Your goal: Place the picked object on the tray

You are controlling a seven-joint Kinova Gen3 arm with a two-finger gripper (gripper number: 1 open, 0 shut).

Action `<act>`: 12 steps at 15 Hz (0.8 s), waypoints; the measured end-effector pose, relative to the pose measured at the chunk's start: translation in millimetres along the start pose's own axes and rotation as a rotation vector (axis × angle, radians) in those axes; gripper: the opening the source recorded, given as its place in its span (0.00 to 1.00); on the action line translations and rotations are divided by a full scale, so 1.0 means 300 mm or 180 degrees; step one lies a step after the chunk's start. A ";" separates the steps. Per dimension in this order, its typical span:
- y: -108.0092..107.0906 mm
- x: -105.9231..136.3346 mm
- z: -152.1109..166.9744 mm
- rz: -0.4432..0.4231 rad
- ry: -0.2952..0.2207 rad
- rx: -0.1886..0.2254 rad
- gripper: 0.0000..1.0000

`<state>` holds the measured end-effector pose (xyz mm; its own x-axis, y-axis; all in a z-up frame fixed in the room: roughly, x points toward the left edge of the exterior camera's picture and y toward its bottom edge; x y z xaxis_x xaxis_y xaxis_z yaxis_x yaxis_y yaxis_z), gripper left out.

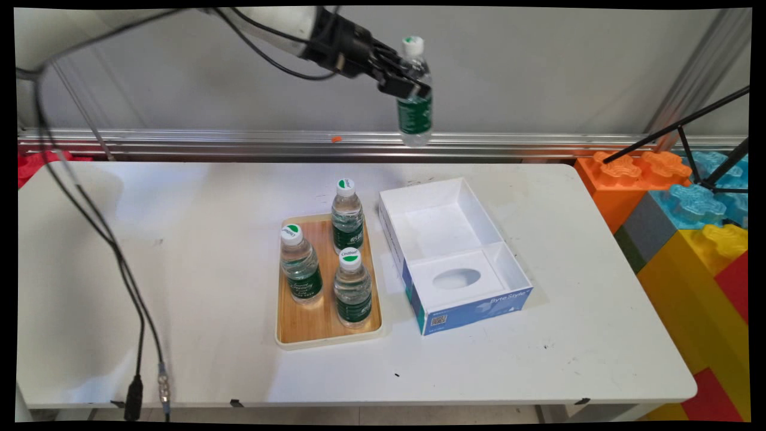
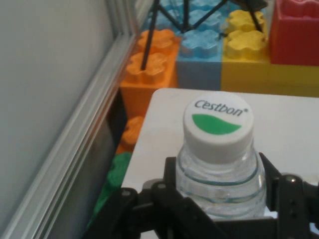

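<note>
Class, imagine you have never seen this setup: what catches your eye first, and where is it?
The gripper holds a water bottle high above the table's far edge, clamped below its white cap. Below, three more water bottles stand on a wooden tray, beside an open white box.

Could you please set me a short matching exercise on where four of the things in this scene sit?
Things:
1. held bottle
2. three bottles
3. white box
4. toy blocks

Places:
A. on the wooden tray
B. past the table's right end
C. in the hand, high in the air
D. right of the tray, open

Pairs: 1-C, 2-A, 3-D, 4-B
</note>
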<state>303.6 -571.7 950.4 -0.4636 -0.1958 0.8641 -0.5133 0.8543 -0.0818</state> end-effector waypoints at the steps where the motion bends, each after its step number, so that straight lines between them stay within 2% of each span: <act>1: 0.008 0.002 -0.045 -0.0036 -0.0033 0.0065 0.00; 4: 0.042 -0.017 -0.200 -0.0156 -0.0151 0.0251 0.00; 8: 0.071 -0.075 -0.332 -0.0255 -0.0248 0.0358 0.00; 12: 0.085 -0.174 -0.456 -0.0213 -0.0329 0.0432 0.00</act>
<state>413.4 -473.9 971.1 -0.4933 -0.3046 0.8148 -0.6351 0.7662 -0.0980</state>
